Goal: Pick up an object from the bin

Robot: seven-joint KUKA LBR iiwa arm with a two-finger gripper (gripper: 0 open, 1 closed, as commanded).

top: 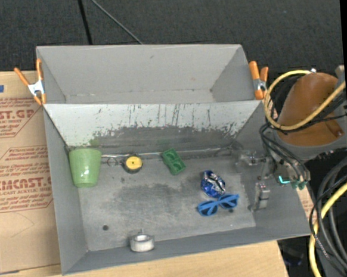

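While the gripper hangs low against the sloping side wall of the grey metal bin where the arm comes in, nothing can be seen in its grasp, and whether it is spread or closed cannot be told. Nearest to it, just beside it toward the middle of the bin, lie the blue toy glasses flat on the floor, and a little beyond them and farther back a crumpled blue and white wrapper, close to the glasses. Farther from the gripper along the back edge of the floor sit a tilted green block, then a small yellow disc, and, farthest away at the opposite wall, a pale green cup lying on its side. A silver round cap rests at the front edge, well apart from the gripper. The bin floor is dull grey, scuffed and speckled, and the back wall carries dark vertical scratches. Above the gripper, the arm's orange cover is looped with yellow cables. The bin stands on a light wooden top, with dark carpet behind it.
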